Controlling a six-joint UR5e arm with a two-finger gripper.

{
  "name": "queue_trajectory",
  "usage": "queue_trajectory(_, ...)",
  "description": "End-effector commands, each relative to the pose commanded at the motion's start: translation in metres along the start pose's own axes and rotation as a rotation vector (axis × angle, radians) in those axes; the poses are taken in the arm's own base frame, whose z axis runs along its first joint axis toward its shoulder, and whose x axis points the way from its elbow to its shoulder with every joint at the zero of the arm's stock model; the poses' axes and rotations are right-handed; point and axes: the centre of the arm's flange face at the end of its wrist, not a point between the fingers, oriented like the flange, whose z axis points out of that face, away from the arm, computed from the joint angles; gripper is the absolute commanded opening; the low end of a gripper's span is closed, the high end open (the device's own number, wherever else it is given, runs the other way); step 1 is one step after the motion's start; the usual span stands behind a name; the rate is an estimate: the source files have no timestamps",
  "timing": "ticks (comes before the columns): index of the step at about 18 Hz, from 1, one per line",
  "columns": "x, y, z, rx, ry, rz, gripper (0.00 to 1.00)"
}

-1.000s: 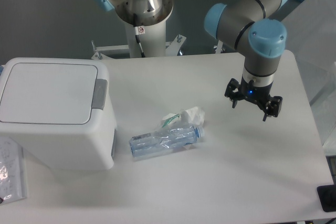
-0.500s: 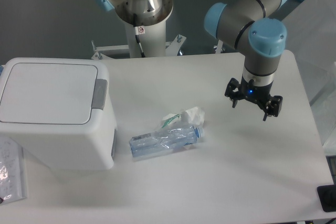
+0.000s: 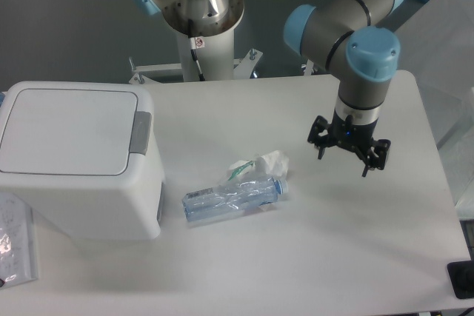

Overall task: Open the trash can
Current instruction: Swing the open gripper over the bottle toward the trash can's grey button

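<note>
The trash can (image 3: 78, 157) is a large white boxy bin at the left of the table. Its flat lid (image 3: 67, 131) is shut, and the grey push-button latch (image 3: 141, 132) sits on its right edge. My gripper (image 3: 344, 158) hangs above the table at the right, far from the bin, pointing down. Its two fingers are spread apart and hold nothing.
A crushed clear plastic bottle (image 3: 234, 197) lies on the table between the bin and the gripper, with a crumpled white wrapper (image 3: 261, 163) just behind it. A clear bag (image 3: 15, 249) lies at the front left. A second robot base (image 3: 198, 12) stands at the back.
My gripper has moved a little to the left, toward the middle of the table. Nothing else has moved.
</note>
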Motion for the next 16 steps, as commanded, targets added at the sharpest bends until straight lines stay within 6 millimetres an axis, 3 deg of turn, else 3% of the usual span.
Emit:
queue_trajectory(4,0.011,-0.025,-0.014,0.193,0.104,-0.053,1.0)
queue_trajectory(7,0.02,-0.037,-0.042,0.269,0.123,-0.127,1.0)
queue_trajectory(16,0.07,-0.105,-0.112,0.431,0.256,-0.384,1.0)
